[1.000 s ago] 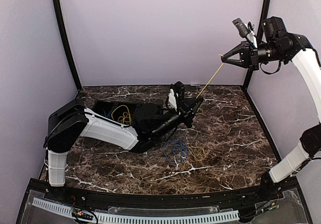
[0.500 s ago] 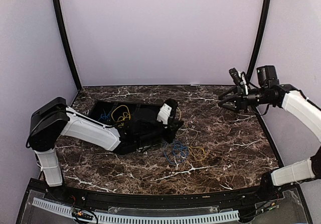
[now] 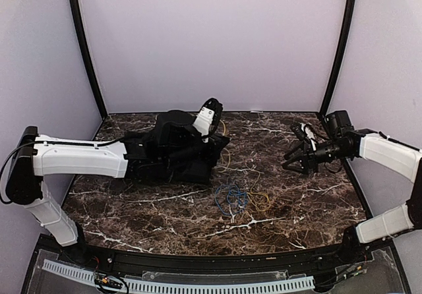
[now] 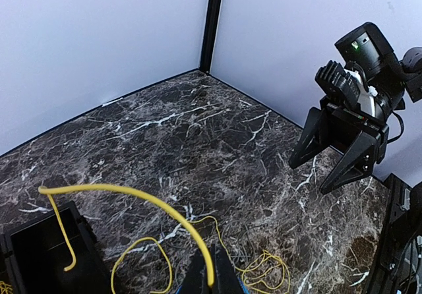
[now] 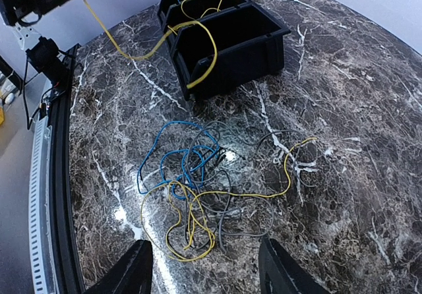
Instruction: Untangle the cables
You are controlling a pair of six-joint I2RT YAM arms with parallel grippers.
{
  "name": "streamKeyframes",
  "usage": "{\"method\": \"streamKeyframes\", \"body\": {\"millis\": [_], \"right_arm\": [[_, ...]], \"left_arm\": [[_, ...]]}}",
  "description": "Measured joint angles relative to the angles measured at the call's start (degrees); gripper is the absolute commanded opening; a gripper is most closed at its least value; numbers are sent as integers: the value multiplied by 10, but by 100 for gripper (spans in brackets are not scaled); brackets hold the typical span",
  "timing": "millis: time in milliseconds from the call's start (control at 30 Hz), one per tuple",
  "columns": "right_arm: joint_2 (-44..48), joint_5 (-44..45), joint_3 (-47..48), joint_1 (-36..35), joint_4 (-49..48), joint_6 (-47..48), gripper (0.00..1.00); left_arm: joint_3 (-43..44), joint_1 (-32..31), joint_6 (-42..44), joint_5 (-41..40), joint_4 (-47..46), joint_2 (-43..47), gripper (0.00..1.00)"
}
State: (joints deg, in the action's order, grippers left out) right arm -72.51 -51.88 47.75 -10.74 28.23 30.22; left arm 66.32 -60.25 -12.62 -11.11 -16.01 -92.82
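Yellow cable (image 4: 132, 192) clamped in left gripper (image 4: 210, 282) hangs in the air, but blue cable (image 5: 175, 152), dark cable (image 5: 228, 209) and more yellow lie knotted mid-table; right gripper (image 3: 295, 159) splayed, empty.

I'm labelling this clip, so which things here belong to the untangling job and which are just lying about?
Job: yellow cable, clamped in the left gripper; blue cable; grey cable; right gripper, open, apart from the tangle.
Lying about: black bin; marble table.
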Motion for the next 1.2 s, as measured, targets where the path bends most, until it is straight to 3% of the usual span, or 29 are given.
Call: {"method": "streamKeyframes", "body": {"millis": [300,567,800,1200], "right_arm": [[1,28,-8,0,-6,13,58],[0,47,-8,0,-10,26,59],[0,64,-11,-2,-12,35,59],[0,82,-13,-6,-12,48,59]], "left_arm": [[33,47,-1,-31,164,99,0],[48,107,10,-53,254,141,0],[48,162,37,-54,277,142,0],[48,257,60,21,260,93,0]]}}
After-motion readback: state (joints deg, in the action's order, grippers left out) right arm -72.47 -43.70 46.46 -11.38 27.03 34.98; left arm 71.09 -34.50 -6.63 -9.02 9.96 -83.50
